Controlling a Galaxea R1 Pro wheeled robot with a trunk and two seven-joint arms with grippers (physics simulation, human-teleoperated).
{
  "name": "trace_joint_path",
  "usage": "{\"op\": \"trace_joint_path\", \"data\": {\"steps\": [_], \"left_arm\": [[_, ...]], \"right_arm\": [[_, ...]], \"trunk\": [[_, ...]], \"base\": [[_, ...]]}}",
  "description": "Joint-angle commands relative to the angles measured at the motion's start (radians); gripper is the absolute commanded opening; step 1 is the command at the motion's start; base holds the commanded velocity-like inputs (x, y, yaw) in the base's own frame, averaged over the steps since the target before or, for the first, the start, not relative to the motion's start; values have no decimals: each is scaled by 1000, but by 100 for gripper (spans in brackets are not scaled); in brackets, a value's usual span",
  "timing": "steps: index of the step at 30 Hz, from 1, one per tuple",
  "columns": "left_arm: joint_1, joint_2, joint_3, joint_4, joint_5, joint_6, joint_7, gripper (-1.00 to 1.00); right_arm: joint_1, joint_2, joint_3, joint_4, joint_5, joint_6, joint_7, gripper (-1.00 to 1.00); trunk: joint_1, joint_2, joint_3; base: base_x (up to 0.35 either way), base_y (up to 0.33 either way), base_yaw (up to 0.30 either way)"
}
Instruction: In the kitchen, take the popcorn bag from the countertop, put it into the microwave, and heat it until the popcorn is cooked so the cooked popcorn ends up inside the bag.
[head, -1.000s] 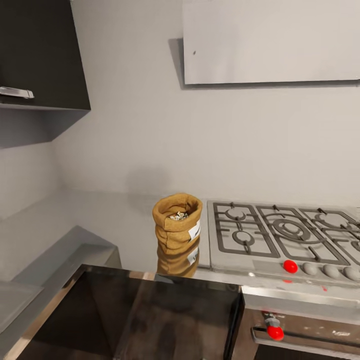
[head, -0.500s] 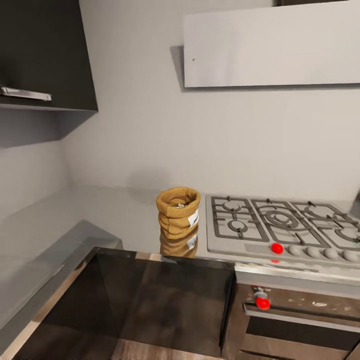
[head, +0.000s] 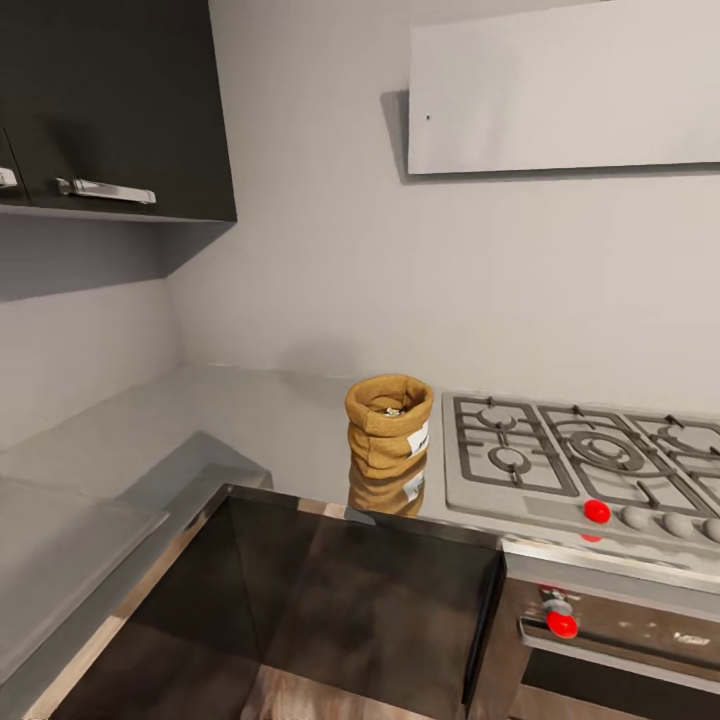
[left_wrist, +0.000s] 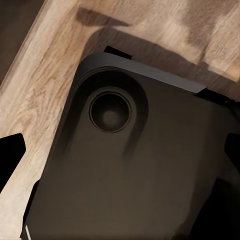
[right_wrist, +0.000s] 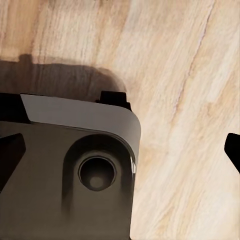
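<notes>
The popcorn bag (head: 389, 424) stands upright on the countertop (head: 250, 425), just beside the gas hob (head: 580, 465), with its rolled mouth open so the popcorn (head: 391, 411) shows inside; it seems placed near the front edge for an easy reach. Both wrist cameras look down at the robot's dark base (left_wrist: 135, 170) over the wooden floor (right_wrist: 175, 75); how the jaws stand, I cannot tell.
</notes>
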Motion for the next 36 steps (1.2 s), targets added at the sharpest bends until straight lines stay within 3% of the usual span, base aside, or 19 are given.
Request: {"op": "trace_joint_path", "data": {"steps": [1,36], "left_arm": [[0,0,-2,-1,5,-2,0,100],[0,-2,5,-2,11,2,5,100]], "right_arm": [[-1,-1,-8,3,9,-6,1,100],[-1,-1,-8,3,8,-12,1,100]], "trunk": [[0,0,-1],[0,0,-1]], "base": [[0,0,18],[0,0,1]]}}
